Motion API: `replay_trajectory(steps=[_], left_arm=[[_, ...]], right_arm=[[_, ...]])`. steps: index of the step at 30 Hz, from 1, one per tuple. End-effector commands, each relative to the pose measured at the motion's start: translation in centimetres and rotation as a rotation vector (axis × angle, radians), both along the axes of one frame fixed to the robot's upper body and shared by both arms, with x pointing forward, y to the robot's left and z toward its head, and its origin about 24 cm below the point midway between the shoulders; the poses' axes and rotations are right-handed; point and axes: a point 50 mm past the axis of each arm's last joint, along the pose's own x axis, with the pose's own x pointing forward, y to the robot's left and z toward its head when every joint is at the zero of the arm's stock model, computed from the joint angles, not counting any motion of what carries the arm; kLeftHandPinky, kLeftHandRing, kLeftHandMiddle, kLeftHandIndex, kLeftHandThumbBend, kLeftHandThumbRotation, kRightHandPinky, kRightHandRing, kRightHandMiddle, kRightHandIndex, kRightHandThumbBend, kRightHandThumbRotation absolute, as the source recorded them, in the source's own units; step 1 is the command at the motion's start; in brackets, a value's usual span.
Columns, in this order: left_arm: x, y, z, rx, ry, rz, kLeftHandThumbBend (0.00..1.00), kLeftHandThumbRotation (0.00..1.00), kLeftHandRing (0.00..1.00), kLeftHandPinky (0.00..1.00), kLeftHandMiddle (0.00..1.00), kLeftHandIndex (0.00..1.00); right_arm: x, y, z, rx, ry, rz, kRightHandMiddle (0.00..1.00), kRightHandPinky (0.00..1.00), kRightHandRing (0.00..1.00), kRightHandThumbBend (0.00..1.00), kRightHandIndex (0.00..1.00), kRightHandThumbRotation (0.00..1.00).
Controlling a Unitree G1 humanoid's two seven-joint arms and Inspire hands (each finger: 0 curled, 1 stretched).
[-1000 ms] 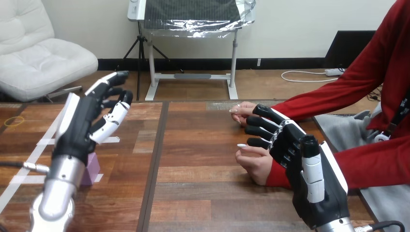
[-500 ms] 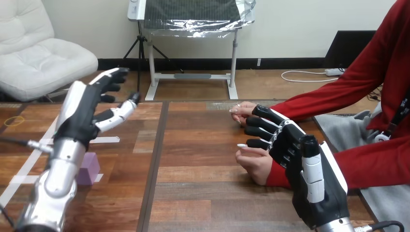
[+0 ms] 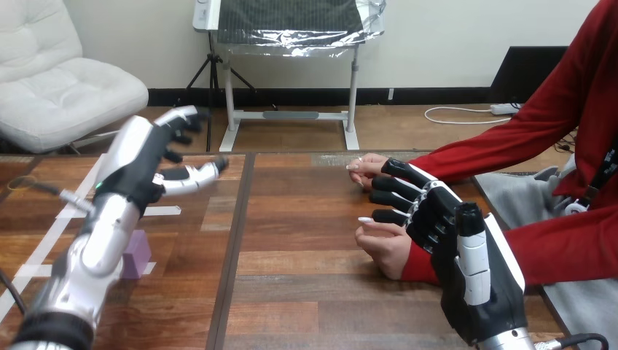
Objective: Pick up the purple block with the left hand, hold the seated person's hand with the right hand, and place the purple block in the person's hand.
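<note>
In the head view, my left robot hand is open and empty, fingers spread and thumb pointing toward the middle of the table. Over the last second it has sunk and drifted a little to the right. It was poised right over the purple block; now it hangs past the block, and my forearm leans across in front of it. The block has not moved. It sits on the table at the left, beside the white tape strips, with its left side hidden behind my forearm, and nothing grips it. So the pickup is not done, and I judge this drift carries me away from it. I will have to bring the hand back over the block before I can close on it.

My right robot hand has stayed where it was, at the right of the table, its fingers stretched out and not clenched. They lie just beside the person's hand, which rests on the table with its palm turned sideways. I cannot tell whether they touch, and I see no finger or thumb wrapped round it, so I do not count that hold as made. The person's other hand rests further back.
</note>
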Motion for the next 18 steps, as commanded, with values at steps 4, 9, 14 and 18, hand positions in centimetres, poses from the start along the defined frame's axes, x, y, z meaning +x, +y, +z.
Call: replay_trajectory(steps=[4,9,14,18], left_arm=[[2.17,0.51,2.77,0.180,0.046,0.006,0.63,0.18,0.85,0.75,0.86,0.85],[2.47,0.59,2.76,0.240,0.089,0.007,0.67,0.11,0.86,0.75,0.86,0.84],[2.67,0.70,2.71,0.265,0.123,0.014,0.68,0.08,0.85,0.76,0.85,0.84],[2.82,0.93,2.58,0.291,0.158,0.027,0.68,0.06,0.85,0.76,0.85,0.84]], right_arm=[[1.01,0.24,2.32,0.012,-0.101,0.023,0.78,0.73,0.77,0.78,0.81,1.00],[1.00,0.26,2.35,0.015,-0.101,0.028,0.78,0.72,0.77,0.78,0.81,1.00],[1.01,0.32,2.36,0.019,-0.099,0.034,0.78,0.70,0.77,0.78,0.81,1.00],[1.00,0.33,2.33,0.019,-0.095,0.039,0.78,0.70,0.77,0.79,0.81,1.00]])
